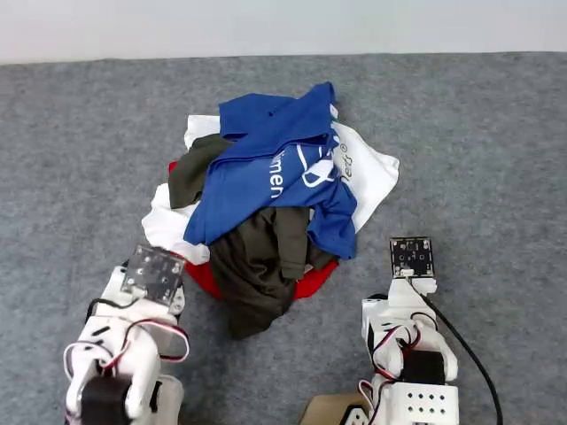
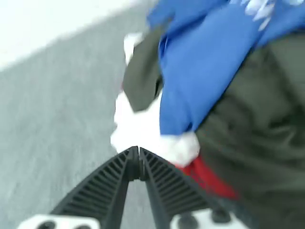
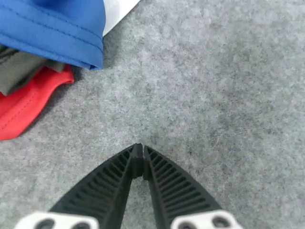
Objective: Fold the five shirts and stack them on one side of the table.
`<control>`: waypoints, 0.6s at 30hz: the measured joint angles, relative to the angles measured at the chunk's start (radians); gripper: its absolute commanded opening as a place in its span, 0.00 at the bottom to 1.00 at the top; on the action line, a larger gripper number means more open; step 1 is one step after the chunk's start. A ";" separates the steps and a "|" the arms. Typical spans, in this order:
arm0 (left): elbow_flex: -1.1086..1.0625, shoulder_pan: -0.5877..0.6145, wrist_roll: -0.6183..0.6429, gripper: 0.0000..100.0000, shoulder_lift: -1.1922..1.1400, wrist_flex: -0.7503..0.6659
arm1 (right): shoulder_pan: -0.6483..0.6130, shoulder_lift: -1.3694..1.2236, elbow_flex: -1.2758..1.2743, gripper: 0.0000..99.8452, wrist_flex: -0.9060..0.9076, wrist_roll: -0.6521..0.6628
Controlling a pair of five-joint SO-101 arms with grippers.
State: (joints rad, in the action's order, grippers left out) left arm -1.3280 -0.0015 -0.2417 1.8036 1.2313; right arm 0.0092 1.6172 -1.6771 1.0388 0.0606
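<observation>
Four colours show in the crumpled heap of shirts lying mid-desk: a blue shirt on top, a white shirt spread under it, a dark olive shirt trailing toward me, and a red shirt peeking out at the near edge. My left end effector is closed, tips together, holding nothing, just beside the heap's white and red edge. My right end effector is likewise closed and empty, over bare grey desk near the blue hem.
</observation>
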 measured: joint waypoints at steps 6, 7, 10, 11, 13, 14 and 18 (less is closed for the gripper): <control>0.187 -0.109 0.132 0.01 -0.049 -0.026 | 0.000 0.000 0.000 0.01 0.000 0.000; 0.213 -0.124 0.146 0.01 -0.087 -0.028 | 0.000 0.000 0.000 0.01 0.000 0.000; 0.313 -0.153 0.181 0.01 -0.252 -0.031 | 0.000 0.000 0.000 0.01 0.000 0.000; 0.354 -0.166 0.192 0.01 -0.318 -0.031 | 0.000 0.000 0.000 0.01 0.000 0.000; 0.457 -0.190 0.199 0.01 -0.457 -0.031 | 0.000 0.000 0.000 0.01 0.000 0.000; 0.512 -0.201 0.201 0.01 -0.526 -0.031 | 0.000 0.000 0.000 0.01 0.000 0.000; 0.695 -0.221 0.175 0.01 -0.802 -0.040 | 0.000 0.000 0.000 0.01 0.000 0.000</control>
State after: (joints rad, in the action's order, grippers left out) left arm -0.6329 -0.2225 -0.0667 1.0012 1.1914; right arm 0.0092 1.6172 -1.6771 1.0388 0.0606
